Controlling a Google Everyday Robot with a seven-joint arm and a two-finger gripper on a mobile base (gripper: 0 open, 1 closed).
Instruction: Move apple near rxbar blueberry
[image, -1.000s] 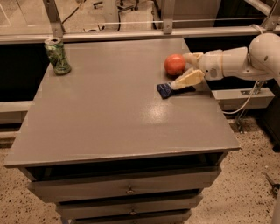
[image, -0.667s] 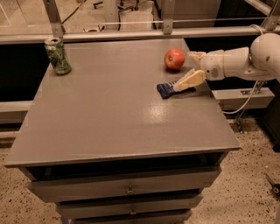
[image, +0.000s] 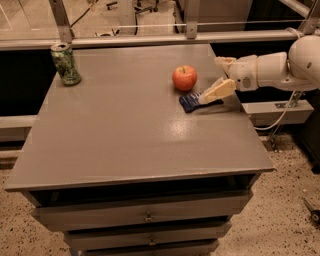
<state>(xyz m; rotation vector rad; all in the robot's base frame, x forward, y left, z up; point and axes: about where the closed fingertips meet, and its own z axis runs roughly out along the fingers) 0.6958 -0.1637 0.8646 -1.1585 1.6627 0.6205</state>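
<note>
Gripper hovers at the table's right side, fingers spread, holding nothing. At far left a green can stands well apart. The apple rests free just left of the open fingers. Just in front of it lies the rxbar blueberry, long axis roughly left-right, its right end under, perhaps touching, the nearer finger.

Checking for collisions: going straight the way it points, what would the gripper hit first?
Probably the round red apple, just ahead of the open gripper; its lower finger overlaps the flat navy-blue snack bar, depth unclear.
</note>
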